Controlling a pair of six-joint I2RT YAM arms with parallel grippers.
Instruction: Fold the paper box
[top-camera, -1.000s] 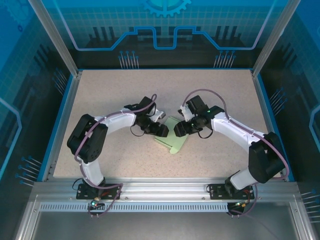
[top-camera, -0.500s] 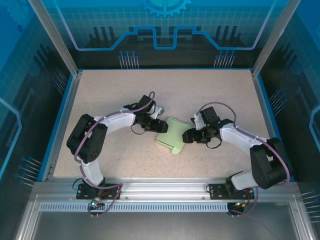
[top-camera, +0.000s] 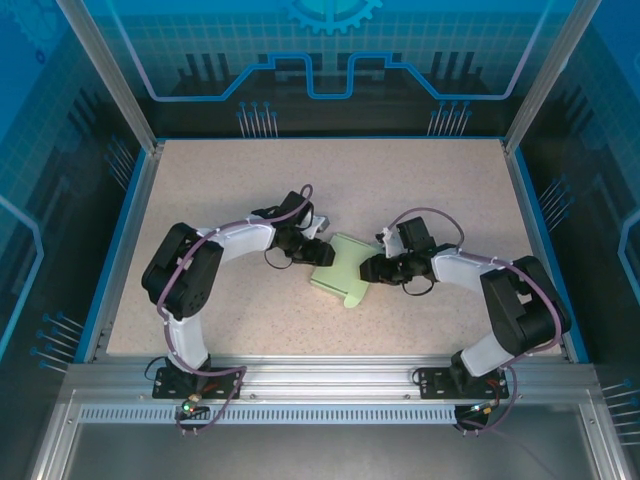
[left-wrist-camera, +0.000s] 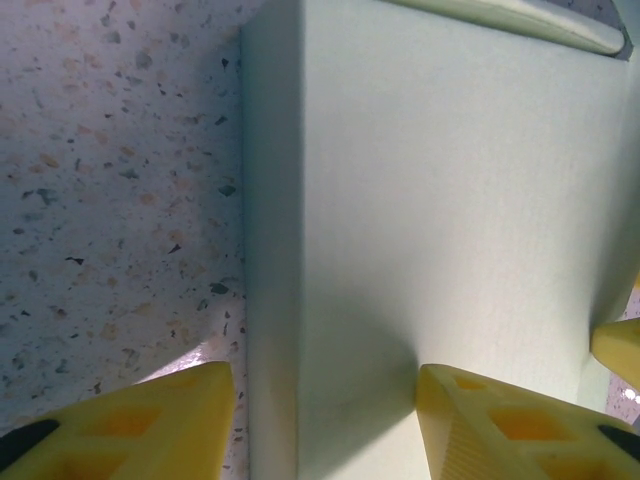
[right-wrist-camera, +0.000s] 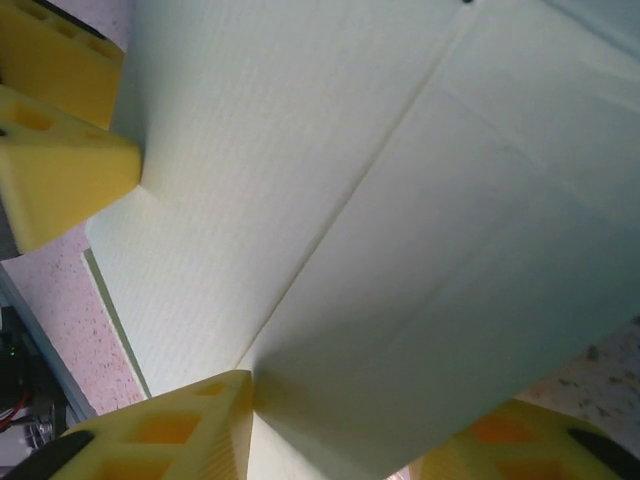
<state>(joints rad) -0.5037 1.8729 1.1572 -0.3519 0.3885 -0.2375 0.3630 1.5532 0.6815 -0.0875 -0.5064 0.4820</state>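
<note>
The paper box (top-camera: 343, 272) lies in the middle of the table (top-camera: 220, 190), between the two grippers. Its long axis runs from far right to near left, and a rounded flap points to the near side. The table is speckled beige and closed in by blue panels (top-camera: 60, 150). The left gripper (top-camera: 320, 254) and the right gripper (top-camera: 368, 270) each straddle the card with yellow fingers (left-wrist-camera: 130, 420) partly apart. They do not pinch it yet. The wrist views cut off the box.

Robot lab cell, aluminium frame (top-camera: 106, 75), blue panels (top-camera: 420, 40)
</note>
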